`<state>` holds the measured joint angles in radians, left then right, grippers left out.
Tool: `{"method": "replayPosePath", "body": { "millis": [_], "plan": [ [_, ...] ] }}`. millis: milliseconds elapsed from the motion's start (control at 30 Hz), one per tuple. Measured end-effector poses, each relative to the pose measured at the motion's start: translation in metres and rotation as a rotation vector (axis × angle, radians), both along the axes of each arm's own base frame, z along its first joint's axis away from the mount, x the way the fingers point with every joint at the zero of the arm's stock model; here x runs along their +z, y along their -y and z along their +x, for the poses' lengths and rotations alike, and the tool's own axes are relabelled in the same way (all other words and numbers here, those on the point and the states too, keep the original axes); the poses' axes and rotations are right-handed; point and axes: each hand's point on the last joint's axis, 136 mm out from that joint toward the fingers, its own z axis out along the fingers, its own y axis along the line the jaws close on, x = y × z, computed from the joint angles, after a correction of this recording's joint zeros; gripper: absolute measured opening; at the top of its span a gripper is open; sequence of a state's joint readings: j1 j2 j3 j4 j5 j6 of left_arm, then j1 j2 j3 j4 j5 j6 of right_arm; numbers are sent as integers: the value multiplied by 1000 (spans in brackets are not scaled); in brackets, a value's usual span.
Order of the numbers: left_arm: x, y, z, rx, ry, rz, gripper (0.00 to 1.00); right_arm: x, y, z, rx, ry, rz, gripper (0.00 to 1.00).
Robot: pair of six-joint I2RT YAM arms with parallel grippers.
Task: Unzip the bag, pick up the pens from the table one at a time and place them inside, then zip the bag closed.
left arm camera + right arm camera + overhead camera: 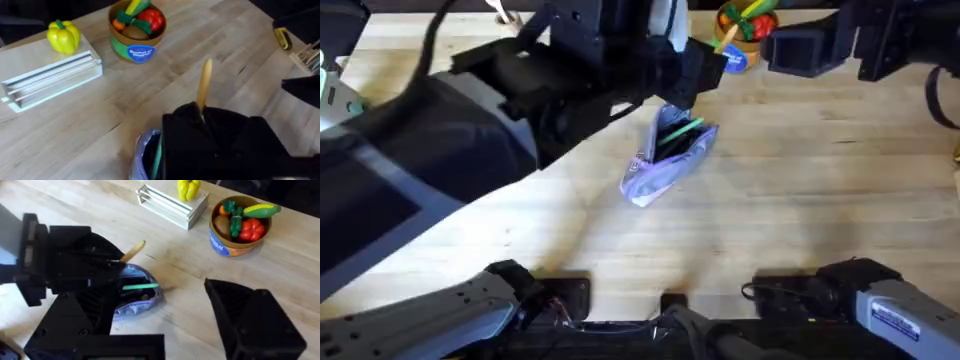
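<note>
Already the bag (pixel 668 158) lies unzipped near the middle of the worktop (pixel 800 220), its mouth gaping, and the green pen (pixel 140 286) rests inside it with one end showing at the opening. I judge the task a little past its half. The left claw (pixel 120 262) hangs high over the bag and pinches the yellow pen (pixel 132 251), which sticks out slanted beyond the fingers, so this second pen is not yet in. After it goes in, the zipper must be closed.

The right claw (pixel 227 295) waits beside the bag, apart from it. I can tell that its fingers are spread, because I see both dark fingers wide apart.

From above, the left arm covers the far end of the bag. The zipper pull I cannot make out anywhere.
</note>
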<state>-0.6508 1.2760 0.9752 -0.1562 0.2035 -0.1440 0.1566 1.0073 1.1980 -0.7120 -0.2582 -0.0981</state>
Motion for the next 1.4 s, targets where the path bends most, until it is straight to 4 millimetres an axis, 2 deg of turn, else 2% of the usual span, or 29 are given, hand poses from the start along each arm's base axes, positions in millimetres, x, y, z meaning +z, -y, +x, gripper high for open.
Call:
{"method": "replayPosePath", "body": {
  "millis": [133,267,367,567,667,933,1233,1267,1400],
  "plan": [
    [-25,21,0,-70,-11,41,40,0,0,0,0,0,0,997],
    [-48,29,0,-112,-31,93,40,0,0,0,0,0,0,997],
    [-71,25,-4,-121,-89,149,41,0,0,0,0,0,-1,997],
    [-131,4,-21,-112,-271,317,41,0,0,0,2,1,-2,997],
    [-149,-5,-26,-100,-323,378,41,0,0,0,2,1,-2,997],
    [-167,-23,-46,-98,-426,463,41,0,0,0,2,2,-2,998],
    [-167,-24,-47,-99,-433,469,50,0,0,0,2,2,-2,998],
    [-168,-25,-48,-97,-434,471,109,0,0,0,2,2,-2,998],
    [-168,-26,-48,-97,-436,474,723,0,0,0,2,1,-2,998]
  ]
}}
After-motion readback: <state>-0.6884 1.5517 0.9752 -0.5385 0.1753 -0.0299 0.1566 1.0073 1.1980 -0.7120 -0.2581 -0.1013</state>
